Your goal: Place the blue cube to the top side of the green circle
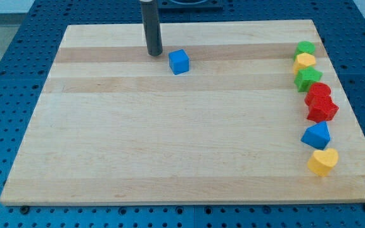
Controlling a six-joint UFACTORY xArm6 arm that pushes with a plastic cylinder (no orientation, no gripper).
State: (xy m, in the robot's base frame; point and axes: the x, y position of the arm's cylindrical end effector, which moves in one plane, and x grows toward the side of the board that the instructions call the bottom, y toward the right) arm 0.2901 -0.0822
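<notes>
A pale wooden board, smooth with long bands of grain, lies on a blue perforated table and carries everything here. My tip rests on the board near the top of the frame, a little left of centre — the plain end of a dark round rod, with nothing to open or close and nothing held. The blue cube sits just to its right and slightly lower, close by but apart from it.

The other blocks stand in a ragged column down the right edge (most of them touching or nearly so): from the top, a green circle, a yellow block, a green star-like block, two red blocks pressed together, a blue triangular block and a yellow heart. All look matte and chunky — the blue cube is well apart from the green circle, far to its left.
</notes>
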